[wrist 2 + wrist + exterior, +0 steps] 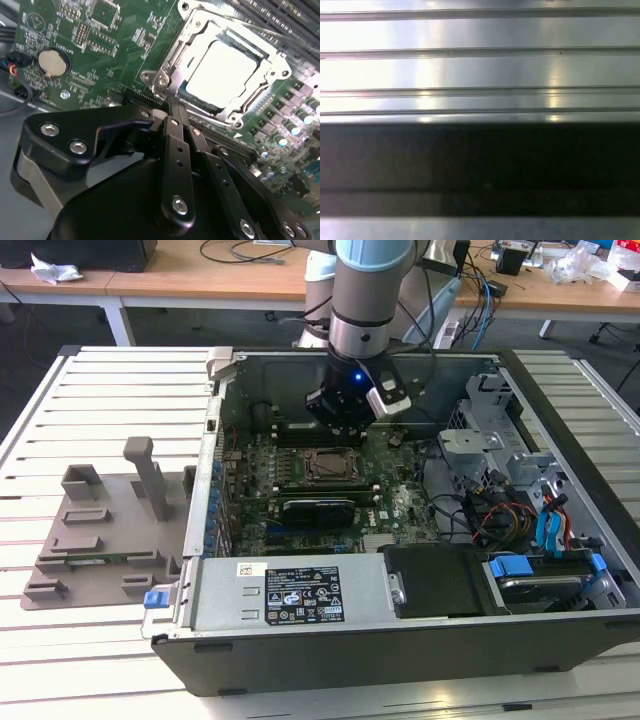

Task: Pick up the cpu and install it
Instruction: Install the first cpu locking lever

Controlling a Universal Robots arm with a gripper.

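The cpu (222,70), a flat square with a bright silvery top, lies seated in the motherboard socket (260,67), framed by the socket's metal bracket. In the second wrist view my gripper (169,107) is shut, its black fingers (176,150) pressed together with nothing between them. Their tips sit at the socket's corner, close to the metal lever end (159,80). In the exterior view my gripper (345,410) hangs inside the open computer case, just behind the socket (330,467).
A grey plastic tray (100,530) with upright posts lies on the slatted table at the exterior view's left. The case holds a power supply (290,590), drive cage (490,430) and cables (500,515). A coin battery (53,62) sits on the board.
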